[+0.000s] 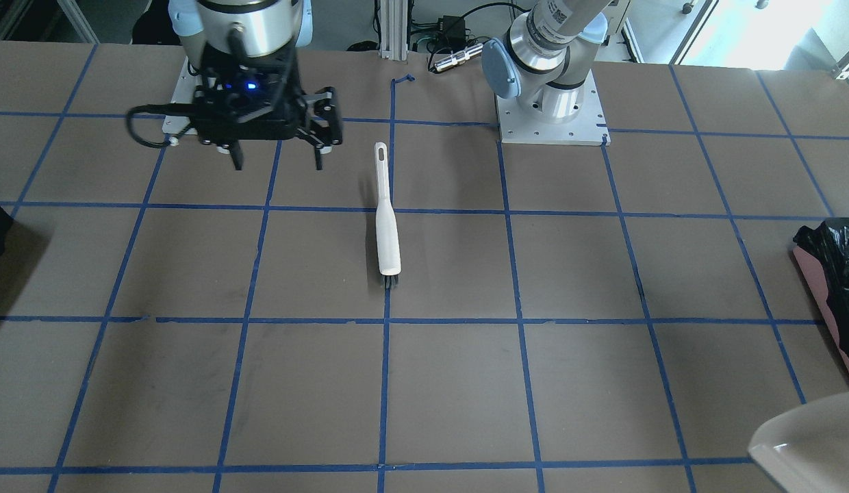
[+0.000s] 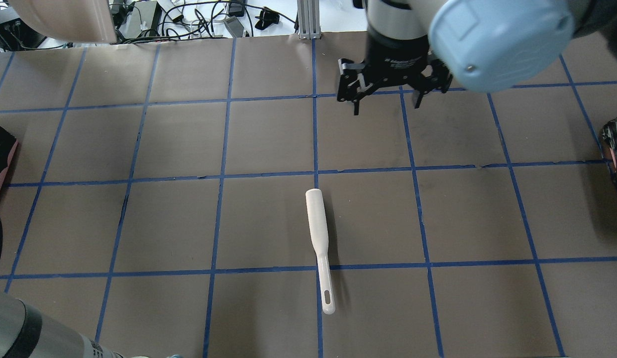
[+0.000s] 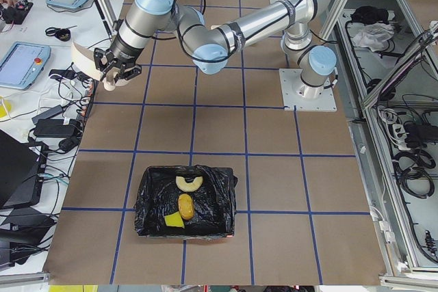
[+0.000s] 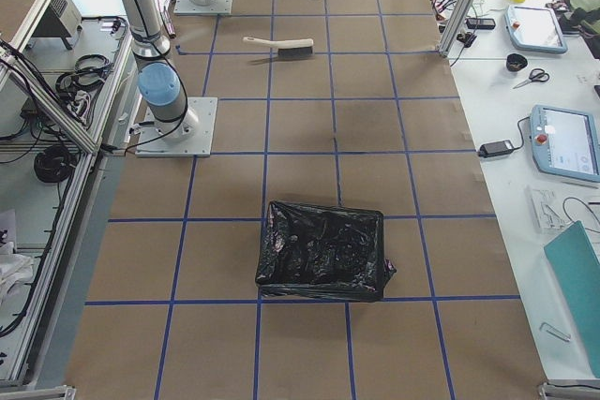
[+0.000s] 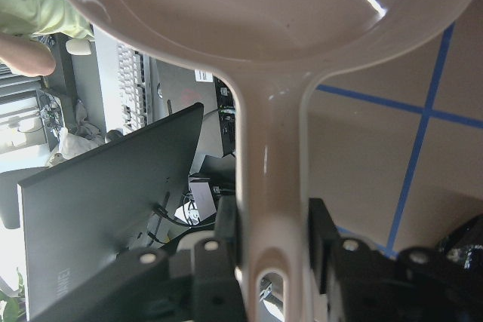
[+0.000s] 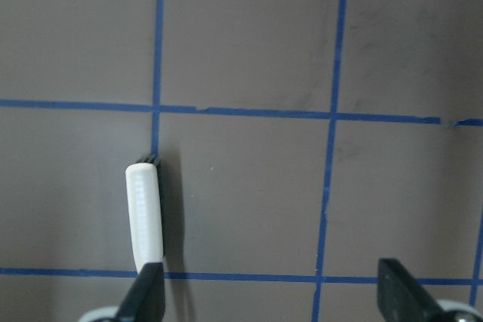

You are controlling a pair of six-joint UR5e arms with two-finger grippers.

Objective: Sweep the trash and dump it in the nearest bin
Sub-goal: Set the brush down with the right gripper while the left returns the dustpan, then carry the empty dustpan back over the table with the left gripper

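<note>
tbl (image 3: 274,182) — trash (image 3: 185,206) in bin (image 3: 147,203), left tool (image 5: 272,235) clamps dustpan (image 5: 256,5)

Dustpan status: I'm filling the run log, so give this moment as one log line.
trash: all three pieces in bin | left hand: shut on dustpan | right hand: open, empty | brush: lying on table

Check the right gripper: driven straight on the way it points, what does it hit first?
Most likely the bare table. The right gripper hangs open, pointing down at the brown surface. The white brush lies off to one side, but the wrist view puts it near one finger's line, so depth is uncertain.
</note>
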